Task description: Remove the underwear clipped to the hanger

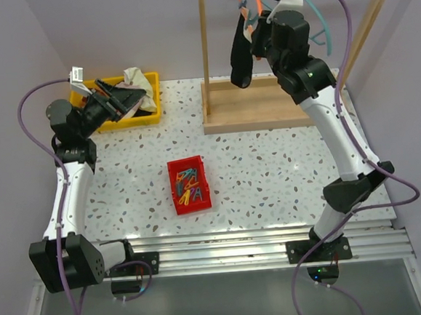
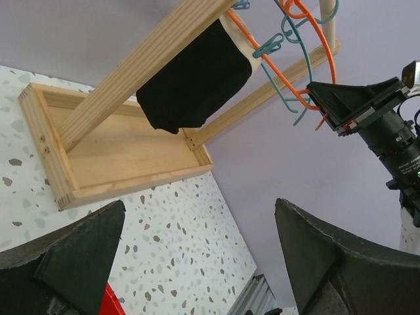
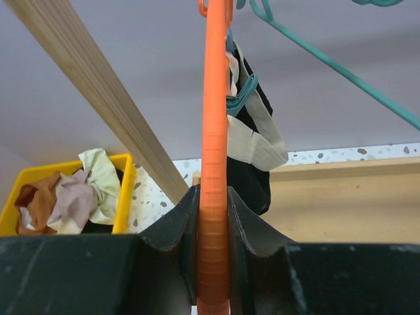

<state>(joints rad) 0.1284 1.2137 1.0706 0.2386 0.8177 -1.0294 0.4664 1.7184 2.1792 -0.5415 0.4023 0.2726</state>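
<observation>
A black underwear (image 1: 240,56) with a cream-white band (image 3: 252,141) hangs from the orange hanger (image 3: 215,131), held by a teal clip (image 3: 239,98). My right gripper (image 3: 213,216) is shut on the orange hanger's bar, just right of the garment. From the left wrist view the same black underwear (image 2: 197,79) hangs behind the wooden post. A rust-brown garment (image 3: 36,190) lies in the yellow bin (image 3: 125,190). My left gripper (image 2: 200,262) is open and holds nothing; it hovers over the yellow bin (image 1: 155,96).
A wooden rack with a tray base (image 1: 250,107) and upright posts carries the hangers, including a teal hanger (image 2: 289,85). A red bin (image 1: 189,185) of coloured clips sits mid-table. Pale cloths fill the yellow bin.
</observation>
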